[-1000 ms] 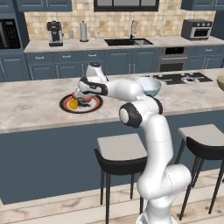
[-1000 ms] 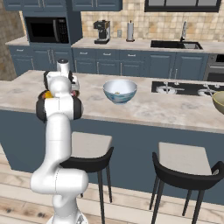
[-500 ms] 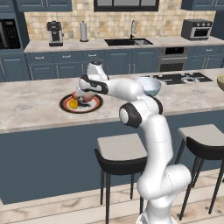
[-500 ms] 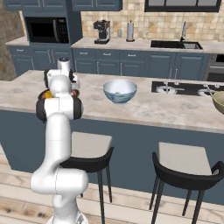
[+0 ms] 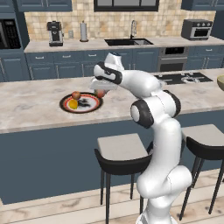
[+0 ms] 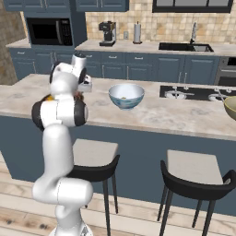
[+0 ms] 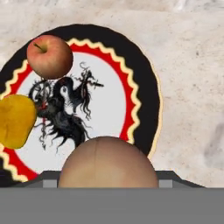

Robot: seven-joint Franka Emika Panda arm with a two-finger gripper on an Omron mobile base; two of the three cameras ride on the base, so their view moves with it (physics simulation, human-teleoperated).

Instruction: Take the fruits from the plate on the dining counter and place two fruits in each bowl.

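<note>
The hand [image 5: 101, 89] has just closed on an apple [image 5: 101, 93] and lifted it off the plate [image 5: 81, 103], ready for a bowl [image 6: 126, 96].

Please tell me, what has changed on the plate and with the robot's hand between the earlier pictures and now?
The gripper has closed its fingers on a reddish-brown fruit and lifted it off the plate; earlier the hand sat low over the plate. The other apple and the yellow fruit stayed on the plate. The blue-white bowl and the plate itself have not moved.
</note>
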